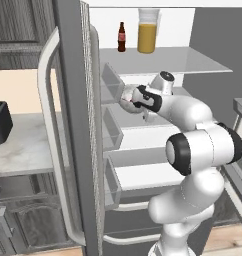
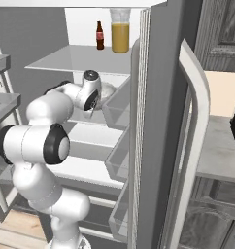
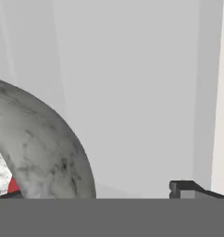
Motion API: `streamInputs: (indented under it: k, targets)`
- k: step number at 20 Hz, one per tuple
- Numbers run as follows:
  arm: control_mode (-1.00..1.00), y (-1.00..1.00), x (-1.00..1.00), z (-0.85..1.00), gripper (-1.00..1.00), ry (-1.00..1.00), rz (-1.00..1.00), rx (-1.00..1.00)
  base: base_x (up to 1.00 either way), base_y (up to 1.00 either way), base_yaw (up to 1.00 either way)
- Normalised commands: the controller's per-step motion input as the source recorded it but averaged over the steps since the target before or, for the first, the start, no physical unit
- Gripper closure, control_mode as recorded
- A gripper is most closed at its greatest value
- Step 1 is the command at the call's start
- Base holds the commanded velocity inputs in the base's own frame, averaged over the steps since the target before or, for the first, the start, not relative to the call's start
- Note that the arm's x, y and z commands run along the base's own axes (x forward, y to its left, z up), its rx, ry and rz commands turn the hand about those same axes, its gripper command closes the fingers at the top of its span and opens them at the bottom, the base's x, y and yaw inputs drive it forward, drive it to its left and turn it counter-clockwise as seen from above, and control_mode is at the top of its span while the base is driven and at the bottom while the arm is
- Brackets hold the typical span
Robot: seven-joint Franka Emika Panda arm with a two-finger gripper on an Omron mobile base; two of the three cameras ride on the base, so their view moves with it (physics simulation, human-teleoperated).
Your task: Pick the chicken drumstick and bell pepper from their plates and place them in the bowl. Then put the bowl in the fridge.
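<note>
Bowl (image 3: 44, 148) on middle fridge (image 1: 158, 62) shelf, red bell pepper (image 3: 13, 186) inside it. Gripper (image 3: 97, 194) fingers spread wide, released, one each side of bowl wall. Bottle (image 1: 121, 37) & juice jug (image 1: 147, 32) on far top shelf.

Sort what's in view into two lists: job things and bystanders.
Job things: bowl, red pepper inside it, fridge, the robot's open hand.
Bystanders: brown bottle, juice jug, black appliance on the counter.
</note>
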Motion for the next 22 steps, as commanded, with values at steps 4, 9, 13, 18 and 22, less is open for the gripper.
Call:
streamInputs:
  k: [4, 9, 13, 18, 22]
  targets:
    - [-1.0, 0.03, -0.12, 0.34, -1.0, -0.12, 0.0, 0.05, 0.0, 0.0, 0.0]
    - [-1.0, 0.01, -0.41, 0.24, -1.0, -0.07, 0.0, 0.03, 0.0, 0.0, 0.0]
    - [-1.0, 0.01, -0.41, 0.35, -1.0, 0.0, 0.0, 0.0, 0.0, 0.0, 0.0]
    - [-1.0, -0.03, -0.63, 0.21, -1.0, 0.0, 0.0, -0.03, 0.0, 0.0, 0.0]
    - [-1.0, -0.08, -0.75, 0.03, -1.0, 0.0, 0.0, -0.06, 0.0, 0.0, 0.0]
